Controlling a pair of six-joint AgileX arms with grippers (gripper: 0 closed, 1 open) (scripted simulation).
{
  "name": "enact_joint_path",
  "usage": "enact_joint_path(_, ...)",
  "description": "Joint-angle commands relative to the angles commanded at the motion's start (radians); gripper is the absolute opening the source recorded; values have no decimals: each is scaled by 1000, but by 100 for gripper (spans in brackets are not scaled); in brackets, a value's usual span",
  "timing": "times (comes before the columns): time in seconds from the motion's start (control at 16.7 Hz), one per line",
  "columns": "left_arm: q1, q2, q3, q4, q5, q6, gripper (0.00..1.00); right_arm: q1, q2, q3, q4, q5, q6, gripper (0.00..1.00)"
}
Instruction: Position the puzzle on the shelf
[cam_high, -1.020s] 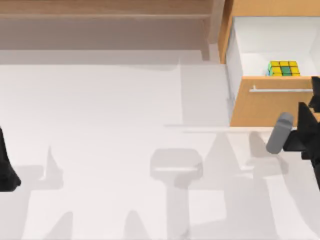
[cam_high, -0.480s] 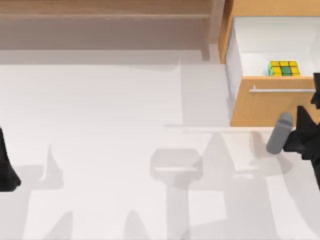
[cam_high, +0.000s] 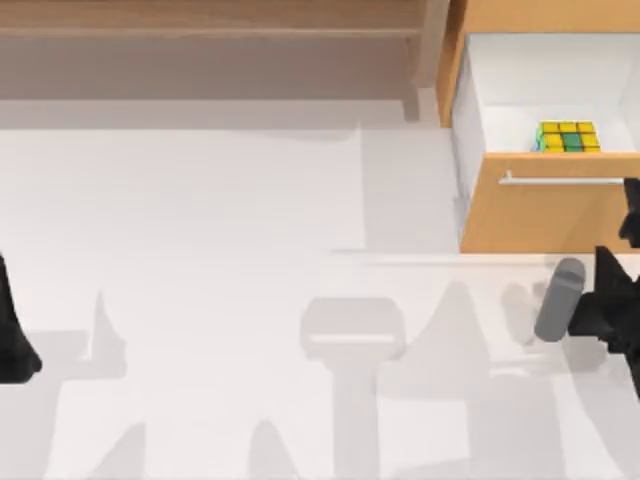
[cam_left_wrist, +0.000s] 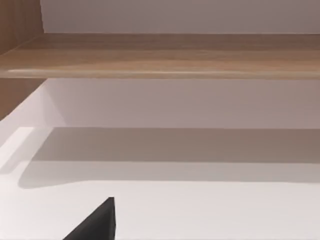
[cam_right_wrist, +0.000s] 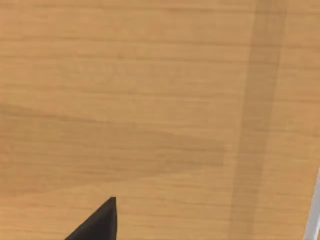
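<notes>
There is one puzzle (cam_high: 568, 136), a small cube with yellow, green and blue squares. It sits inside one open white drawer (cam_high: 540, 85) at the top right, just behind the drawer's orange-tan front (cam_high: 545, 215), which has one silver bar handle (cam_high: 565, 180). There is one shelf (cam_high: 210, 20), long and light brown, along the far edge of the table (cam_high: 220, 220), with one upright post (cam_high: 432, 45) standing just beside the cabinet. The puzzle is well apart from the shelf board. The right pincer (cam_high: 630, 215) is at the right edge, near the drawer front and close to the handle's end, and I cannot tell if it is wide or narrow. One grey tube (cam_high: 558, 286) sticks out from the right arm over the table. The left arm (cam_high: 12, 330) is parked at the left edge, and its pincer's state cannot be told either. The middle of the table is wide open white room. From the left wrist, the shelf board (cam_left_wrist: 165, 55) runs across above the table. From the right wrist, orange-tan wood (cam_right_wrist: 150, 100) is very close.
</notes>
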Motion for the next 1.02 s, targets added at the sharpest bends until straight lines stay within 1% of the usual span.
enact_joint_path(0.06,0,0,0,0,0,0,100,-3,50,1,-19,-2,0,100)
enact_joint_path(0.18,0,0,0,0,0,0,100,4,43,5,-26,-6,5,100)
enact_joint_path(0.3,0,0,0,0,0,0,100,40,13,27,-64,-29,32,100)
enact_joint_path(0.48,0,0,0,0,0,0,100,123,-53,102,-203,-88,119,100)
enact_joint_path(0.72,0,0,0,0,0,0,100,201,-126,285,-521,-171,304,100)
enact_joint_path(1.02,0,0,0,0,0,0,100,181,-140,632,-1088,-248,612,100)
